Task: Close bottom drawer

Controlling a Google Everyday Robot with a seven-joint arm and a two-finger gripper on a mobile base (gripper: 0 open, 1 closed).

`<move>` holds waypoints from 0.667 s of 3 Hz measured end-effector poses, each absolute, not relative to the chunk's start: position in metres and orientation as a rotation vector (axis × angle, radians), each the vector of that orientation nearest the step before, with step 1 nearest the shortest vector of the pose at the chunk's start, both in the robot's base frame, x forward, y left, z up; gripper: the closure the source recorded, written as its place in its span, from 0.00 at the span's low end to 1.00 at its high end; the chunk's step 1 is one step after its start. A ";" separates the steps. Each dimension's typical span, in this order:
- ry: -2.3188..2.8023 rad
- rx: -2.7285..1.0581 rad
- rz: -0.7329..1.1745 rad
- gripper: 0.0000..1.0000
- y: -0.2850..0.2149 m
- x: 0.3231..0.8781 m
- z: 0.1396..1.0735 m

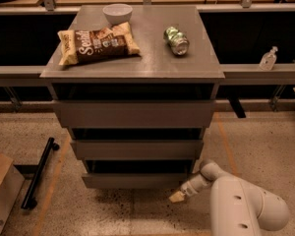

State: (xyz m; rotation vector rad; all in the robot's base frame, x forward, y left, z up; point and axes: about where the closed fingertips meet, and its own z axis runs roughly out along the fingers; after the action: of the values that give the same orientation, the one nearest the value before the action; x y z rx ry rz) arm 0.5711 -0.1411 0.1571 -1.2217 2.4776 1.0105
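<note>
The bottom drawer (132, 181) is the lowest of three in the grey-brown cabinet (152, 63), sitting just above the speckled floor (255, 146). Its front is a plain, flat, handleless grey-brown panel, narrower than the middle drawer front (136, 150) and the wider top drawer front (133, 114) above it. It stands partly pulled out: a dark strip of its box shows between its upper edge and the lower edge of the middle front. The gripper (177, 196) is low at the drawer's front right corner, its tan tip just below the panel's lower edge near the floor; it is partly open and opening, but whether it touches the panel cannot be told. The white arm (238, 208) reaches in from the bottom right corner of the view. On the cabinet top, a chip bag (97, 44) lies toward the left edge, a white bowl (117, 13) sits near the back edge, and a green can (176, 40) lies on its side toward the right edge.
</note>
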 end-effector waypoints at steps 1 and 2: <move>2.456 -1.214 1.005 0.35 -0.138 0.574 0.158; 2.382 -1.236 0.933 0.13 -0.137 0.601 0.175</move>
State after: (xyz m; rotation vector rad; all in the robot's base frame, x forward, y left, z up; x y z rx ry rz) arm 0.6008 -0.1372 0.1751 -1.2356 2.3822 0.9326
